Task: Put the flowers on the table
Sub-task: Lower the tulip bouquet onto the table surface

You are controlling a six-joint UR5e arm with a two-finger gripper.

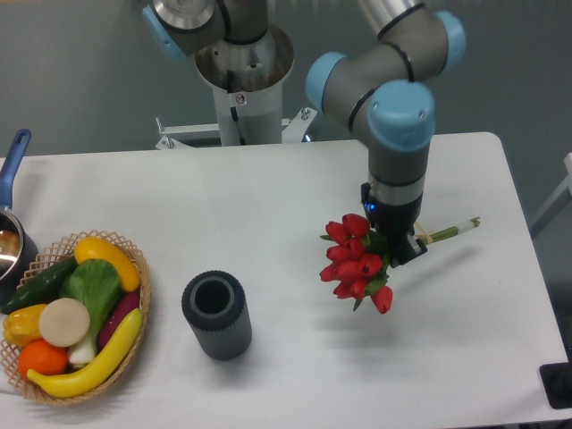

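arm: UR5e (393, 116) comes in from the top of the frame, wrist pointing down over the right half of the bench (268, 197)
hand: (395, 243) right of centre, clenched on the flowers (357, 262), gripping them where the heads meet the stems; fingers partly in view to the right of the blooms
flowers: red tulips, bunch lying nearly level, heads towards the left and lower left, green stems (451, 231) sticking out to the right past the hand
flowers vs bench: held above the white surface; soft shadow beneath and to the right; can't tell if any bloom touches
black cylinder: (215, 314) dark ribbed open-top tube, upright, lower centre, well apart from the flowers to their left
basket: (143, 286) round wicker, lower left of the frame, holding toy produce: yellow banana (89, 366), green leafy piece (92, 290), cucumber (36, 284), orange (41, 357), white round piece (63, 322)
pan: (11, 223) at the left edge, blue handle pointing up, partly cut off
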